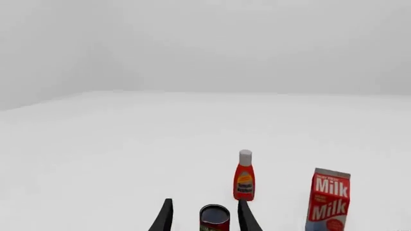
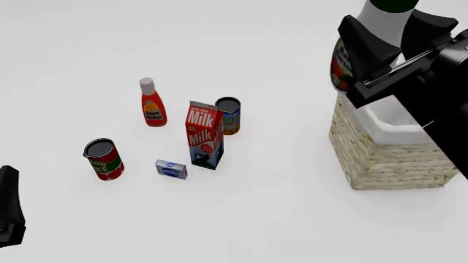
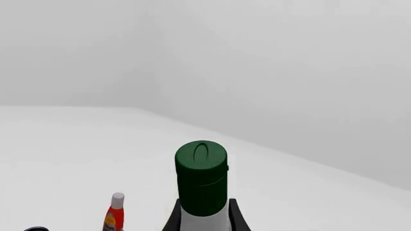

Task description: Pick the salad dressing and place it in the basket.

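Note:
The salad dressing point(image 2: 382, 24), a white bottle with a dark green cap and a green-and-red label, is held upright in my right gripper point(image 2: 393, 34). The gripper is shut on its neck, high above the left part of the wicker basket point(image 2: 380, 159) with its white lining. In the right wrist view the green cap point(image 3: 201, 168) stands between the two fingers point(image 3: 235, 216). My left gripper point(image 2: 7, 211) is low at the front left edge of the table. In the left wrist view it point(image 1: 205, 201) is open and empty.
On the table's left half stand a red bottle with a white cap point(image 2: 152, 104), a milk carton point(image 2: 205, 134), a blue-labelled can point(image 2: 229, 115), a red tomato can point(image 2: 102, 159) and a small blue box point(image 2: 170, 169). The tomato can point(image 1: 214, 217) lies ahead of the left fingers.

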Controlling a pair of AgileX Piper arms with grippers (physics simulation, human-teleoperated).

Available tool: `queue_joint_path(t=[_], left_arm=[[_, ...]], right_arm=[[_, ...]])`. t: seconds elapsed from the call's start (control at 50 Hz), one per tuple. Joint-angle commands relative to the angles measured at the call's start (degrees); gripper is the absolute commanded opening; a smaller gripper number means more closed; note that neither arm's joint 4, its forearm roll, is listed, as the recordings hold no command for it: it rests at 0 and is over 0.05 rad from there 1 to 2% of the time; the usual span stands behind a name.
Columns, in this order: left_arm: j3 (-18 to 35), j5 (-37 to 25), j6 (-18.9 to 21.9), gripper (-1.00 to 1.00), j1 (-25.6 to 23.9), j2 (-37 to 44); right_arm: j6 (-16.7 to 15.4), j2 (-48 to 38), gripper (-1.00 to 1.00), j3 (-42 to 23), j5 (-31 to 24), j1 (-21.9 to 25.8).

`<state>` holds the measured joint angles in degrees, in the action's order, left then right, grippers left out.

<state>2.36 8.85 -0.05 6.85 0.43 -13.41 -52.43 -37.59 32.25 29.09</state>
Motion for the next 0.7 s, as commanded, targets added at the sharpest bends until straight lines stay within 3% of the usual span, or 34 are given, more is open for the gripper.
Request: queue_joint_path(t=[0.02, 0.12, 0.26, 0.48, 0.7], left_arm=[[-2.36, -1.55, -1.52, 1.00, 4.63, -0.43], [-2.36, -2.87, -4.04, 1.00, 5.55, -0.43], [-2.36, -4.11, -3.54, 1.00, 4.59, -0.43], [-2.36, -5.16, -4.07, 1.00, 3.22, -0.43], [-2.36, -5.69, -3.56, 1.00, 3.00, -0.43]], right_arm=[[2.41, 0.67, -1.00, -2.17, -0.75, -5.47], [3.61, -0.14, -1.00, -3.00, -0.74, -8.20], [3.89, -1.41, -1.00, -3.96, 0.04, -11.49], [7.38, -6.27, -1.00, -6.07, 1.95, -21.34], [9.12, -10.10, -1.00, -8.30, 2.60, -27.30]])
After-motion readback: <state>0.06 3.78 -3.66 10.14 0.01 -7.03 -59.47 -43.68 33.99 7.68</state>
